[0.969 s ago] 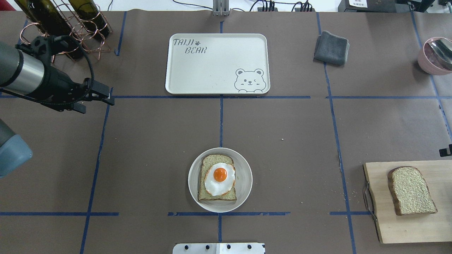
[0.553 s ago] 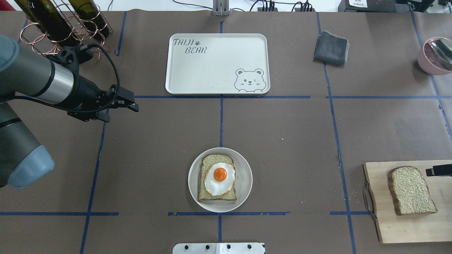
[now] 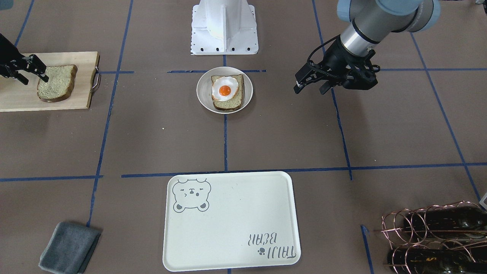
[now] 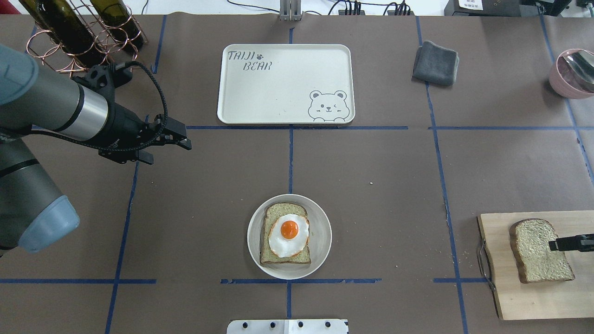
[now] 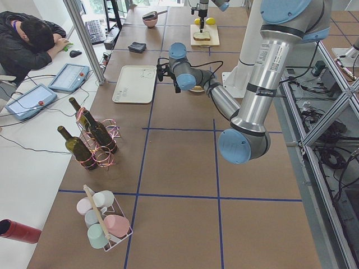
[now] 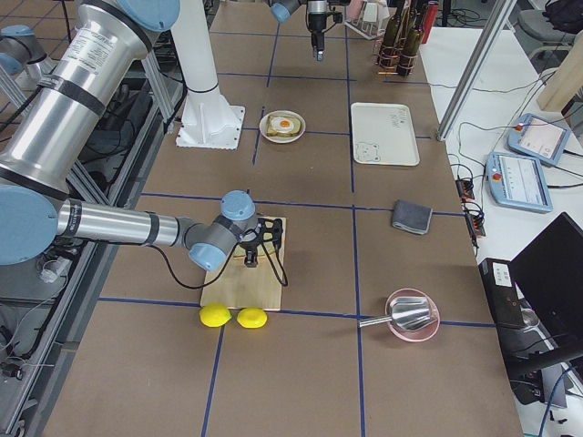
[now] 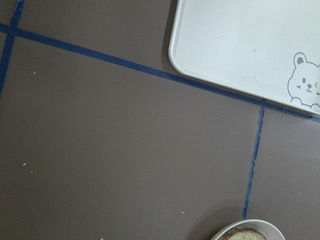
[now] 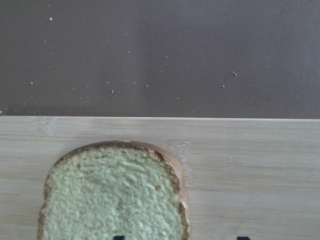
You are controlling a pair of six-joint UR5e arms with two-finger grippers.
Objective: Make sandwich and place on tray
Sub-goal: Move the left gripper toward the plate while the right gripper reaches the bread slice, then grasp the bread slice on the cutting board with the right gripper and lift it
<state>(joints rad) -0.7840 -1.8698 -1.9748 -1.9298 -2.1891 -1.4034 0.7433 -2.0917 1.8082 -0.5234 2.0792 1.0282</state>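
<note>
One bread slice topped with the fried egg (image 4: 289, 234) lies on a small round white plate (image 4: 253, 241) at the table's near centre, and shows in the front view (image 3: 224, 90). The second bread slice (image 4: 533, 262) lies on the wooden cutting board (image 4: 524, 299) at the right. My right gripper (image 3: 35, 79) is open just above this slice's outer part; its fingertips show at the bottom of the right wrist view, one over the slice (image 8: 110, 195), the other over the bare board beside it. My left gripper (image 4: 171, 153) is open and empty above the table, left of the plate. The bear tray (image 4: 278, 93) lies bare at the far centre.
A copper wire rack with wine bottles (image 4: 83, 32) stands at the far left, behind the left arm. A folded grey cloth (image 4: 435, 62) lies right of the tray. A pink bowl with a metal scoop (image 4: 573, 74) is at the far right edge. Two lemons (image 6: 228, 316) lie beside the cutting board.
My left arm has swung right and nearer, toward the table's middle. My right gripper has come in from the right edge and now hangs over the bread slice on the board.
</note>
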